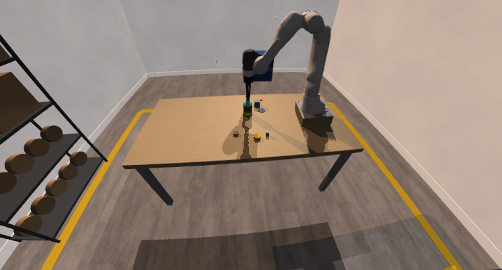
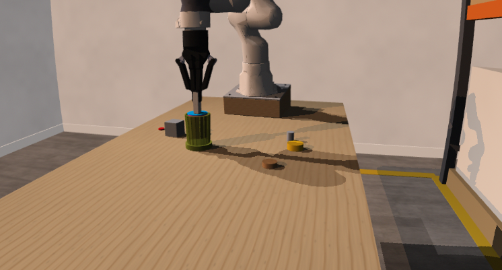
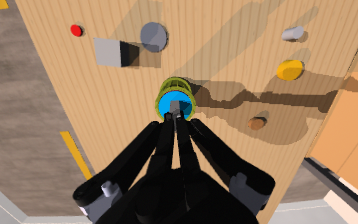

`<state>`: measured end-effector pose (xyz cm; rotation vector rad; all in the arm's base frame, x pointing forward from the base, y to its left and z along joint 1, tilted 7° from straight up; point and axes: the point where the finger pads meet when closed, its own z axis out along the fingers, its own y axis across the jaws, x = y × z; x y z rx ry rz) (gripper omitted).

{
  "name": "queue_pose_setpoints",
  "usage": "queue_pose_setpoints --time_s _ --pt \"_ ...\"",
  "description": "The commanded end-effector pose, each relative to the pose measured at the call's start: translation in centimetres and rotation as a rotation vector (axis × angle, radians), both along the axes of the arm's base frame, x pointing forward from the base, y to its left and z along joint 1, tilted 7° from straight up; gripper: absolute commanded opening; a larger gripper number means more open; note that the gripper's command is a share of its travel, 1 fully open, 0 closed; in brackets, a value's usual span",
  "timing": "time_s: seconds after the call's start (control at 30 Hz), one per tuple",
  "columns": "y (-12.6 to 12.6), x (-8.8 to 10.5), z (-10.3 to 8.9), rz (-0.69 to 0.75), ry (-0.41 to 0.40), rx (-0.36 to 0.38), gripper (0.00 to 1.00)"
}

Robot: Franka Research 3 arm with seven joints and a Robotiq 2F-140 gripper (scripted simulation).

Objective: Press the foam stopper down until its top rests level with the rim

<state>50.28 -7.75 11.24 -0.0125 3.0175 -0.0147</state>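
In the exterior view, one short brown disc (image 1: 235,132) (image 2: 269,163) (image 3: 256,123) lies nearest, at four o'clock from one upright olive-green ribbed jar (image 1: 247,110) (image 2: 198,130) (image 3: 175,84), whose blue-topped foam stopper (image 1: 244,103) (image 2: 190,113) (image 3: 164,104) sits in its mouth, partly covered by the fully closed tool (image 1: 247,102) (image 2: 196,112) (image 3: 175,107), tips against it, gripping nothing. One yellow disc (image 1: 257,137) (image 2: 295,146) (image 3: 289,70) and one small grey cylinder (image 1: 267,134) (image 2: 290,136) (image 3: 293,33) lie toward three o'clock, one grey cube (image 1: 257,103) (image 2: 173,128) (image 3: 108,52) toward nine; the top and wrist views add one flat grey disc (image 1: 261,110) (image 3: 153,37).

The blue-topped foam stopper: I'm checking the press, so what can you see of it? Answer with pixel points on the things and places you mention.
The blue-topped foam stopper (image 1: 245,103) (image 2: 191,113) (image 3: 167,104) shows a round, flat, matte blue top, roughly level with the rim of the upright ribbed olive-green jar (image 1: 247,110) (image 2: 198,130) (image 3: 175,84). The closed black gripper's (image 1: 247,101) (image 2: 196,110) (image 3: 175,106) grey fingertips meet its top; its sides are mostly hidden.
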Motion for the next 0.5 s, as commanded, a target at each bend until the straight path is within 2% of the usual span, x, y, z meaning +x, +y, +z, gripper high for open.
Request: queue_pose_setpoints --time_s 0.0,0.47 --pt "0.14 -0.21 -0.47 -0.001 0.005 0.001 0.00" --pt "0.20 -0.34 -1.26 -0.001 0.005 0.001 0.00"
